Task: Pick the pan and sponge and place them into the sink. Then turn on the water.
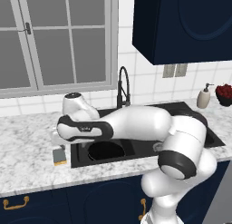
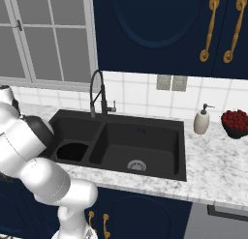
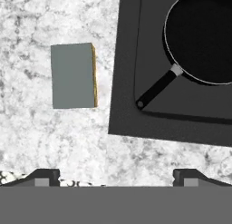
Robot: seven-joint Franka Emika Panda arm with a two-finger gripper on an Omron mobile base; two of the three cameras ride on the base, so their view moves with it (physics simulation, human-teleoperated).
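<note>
I've got the hand camera looking straight down, and the gripper (image 3: 116, 175) is spread wide, its two dark fingertips (image 3: 45, 175) far apart at the bottom of the view with nothing between them. Below it is the marbled table (image 3: 41, 141), bare stone under the jaws. The sponge (image 3: 72, 75) lies flat on that table, grey-blue face up with a sliver of yellow along one edge, off to one side of the gripper's line and apart from the sink's rim.

The pan (image 3: 201, 37) sits inside the sink (image 3: 124, 82) already, round and black, down in the basin with its long handle angling toward the basin's corner. From the left base view I see the pan (image 1: 105, 150) as a dark round shape in the near-left basin, partly behind my forearm, and the sponge (image 1: 59, 155) rests on the table just beside the sink's (image 1: 79, 160) left edge. The arm reaches across the sink with the hand over that spot.

From the right base view, the pan (image 2: 72, 151) is in the left basin of the sink (image 2: 160, 171), and the right basin shows its silver drain (image 2: 136, 165). The black gooseneck faucet (image 2: 98, 95) stands behind the divider, and I can't see any water coming from it
</note>
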